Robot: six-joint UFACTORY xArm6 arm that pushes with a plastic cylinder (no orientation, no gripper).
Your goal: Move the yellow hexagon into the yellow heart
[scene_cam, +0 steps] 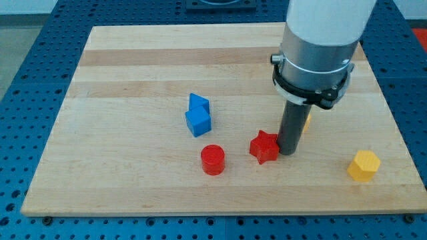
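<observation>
The yellow hexagon (363,165) lies near the board's lower right corner. The yellow heart (307,119) is mostly hidden behind my rod; only a thin yellow sliver shows at the rod's right side. My tip (287,152) rests on the board just right of the red star (264,147), touching or nearly touching it. The hexagon sits well to the right of my tip and a little lower.
A red cylinder (213,159) lies left of the star. Two blue blocks (198,116) sit together near the board's middle. The wooden board (133,73) lies on a blue perforated table. The arm's large grey body (317,47) covers the upper right.
</observation>
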